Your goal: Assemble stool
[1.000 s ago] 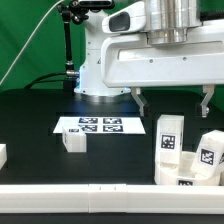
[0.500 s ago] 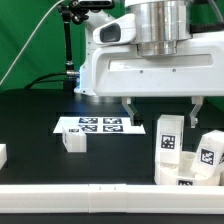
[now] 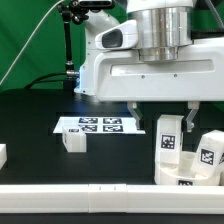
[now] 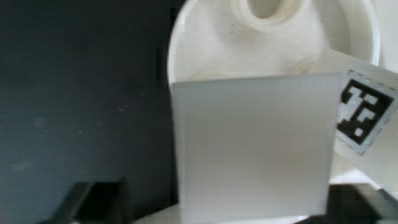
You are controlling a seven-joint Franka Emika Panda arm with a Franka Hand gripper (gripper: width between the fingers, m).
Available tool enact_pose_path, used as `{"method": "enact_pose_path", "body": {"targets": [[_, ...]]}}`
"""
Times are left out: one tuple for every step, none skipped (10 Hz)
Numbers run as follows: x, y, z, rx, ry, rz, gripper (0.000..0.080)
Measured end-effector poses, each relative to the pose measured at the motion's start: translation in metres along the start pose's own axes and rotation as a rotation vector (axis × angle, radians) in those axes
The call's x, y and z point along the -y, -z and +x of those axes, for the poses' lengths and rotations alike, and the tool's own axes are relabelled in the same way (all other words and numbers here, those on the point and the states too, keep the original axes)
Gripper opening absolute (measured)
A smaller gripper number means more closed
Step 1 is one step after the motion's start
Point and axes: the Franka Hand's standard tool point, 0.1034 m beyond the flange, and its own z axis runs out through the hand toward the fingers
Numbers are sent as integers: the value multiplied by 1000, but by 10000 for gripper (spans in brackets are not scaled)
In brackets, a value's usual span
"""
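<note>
An upright white stool leg (image 3: 168, 137) with a black-and-white tag stands at the exterior view's right, against the low white seat (image 3: 186, 172). My gripper (image 3: 164, 113) hangs over this leg, open, one finger on each side of its top. In the wrist view the leg (image 4: 249, 140) stands between the dark fingertips (image 4: 98, 200). A wide dark gap shows on one side, and I cannot tell whether the other finger touches. A rounded white part with a hollow (image 4: 267, 30) lies beyond the leg. A second tagged leg (image 3: 210, 150) stands just right of it.
The marker board (image 3: 95, 125) lies flat mid-table. A small white block (image 3: 73, 140) sits by its near-left corner and another white piece (image 3: 3, 153) at the left edge. A white rail (image 3: 80, 195) runs along the front. The robot base (image 3: 95, 60) stands behind.
The gripper has come down over the tagged leg and shifted slightly to the left. Its fingers have drawn closer together around the leg.
</note>
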Motion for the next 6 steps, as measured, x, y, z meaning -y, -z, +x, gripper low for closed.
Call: {"method": "enact_pose_path", "body": {"targets": [[1,0,-1,0,2,0,375],[2,0,-1,0,17,-1,334],[2,0,-1,0,26,-1,334],[2,0,-1,1,-1,1,334],[2,0,-1,0,5,1,334],[2,0,-1,1,-16,3,334]]}}
